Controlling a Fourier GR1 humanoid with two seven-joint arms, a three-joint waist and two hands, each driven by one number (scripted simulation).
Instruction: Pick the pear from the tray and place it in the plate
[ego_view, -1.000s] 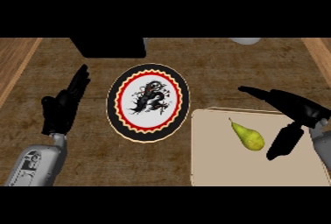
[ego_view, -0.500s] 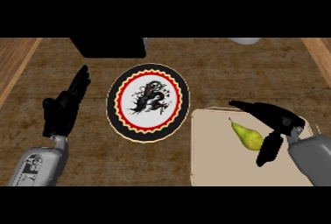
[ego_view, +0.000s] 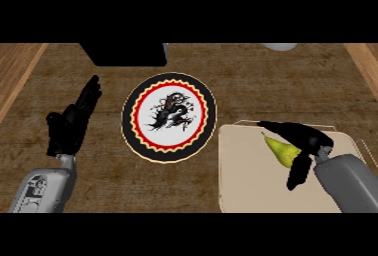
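Note:
A yellow-green pear (ego_view: 279, 149) lies on the beige tray (ego_view: 247, 172) at the lower right. My right hand (ego_view: 308, 141) is over the pear's right side, fingers arched above its top and thumb hanging down past its lower end; the fingers are not closed round it. A round plate (ego_view: 169, 116) with a black rim, red zigzag ring and a black dragon figure lies left of the tray, with nothing on it. My left hand (ego_view: 72, 122) rests open at the left, fingers straight and pointing up, away from the plate.
A black box (ego_view: 124, 53) stands at the back, above the plate. A pale round object (ego_view: 280, 46) shows at the back right edge. Lighter wooden strips run along both sides of the dark counter top.
My right hand has moved left across the tray, from beside the pear to partly over it. The pear, plate and left hand have stayed where they were.

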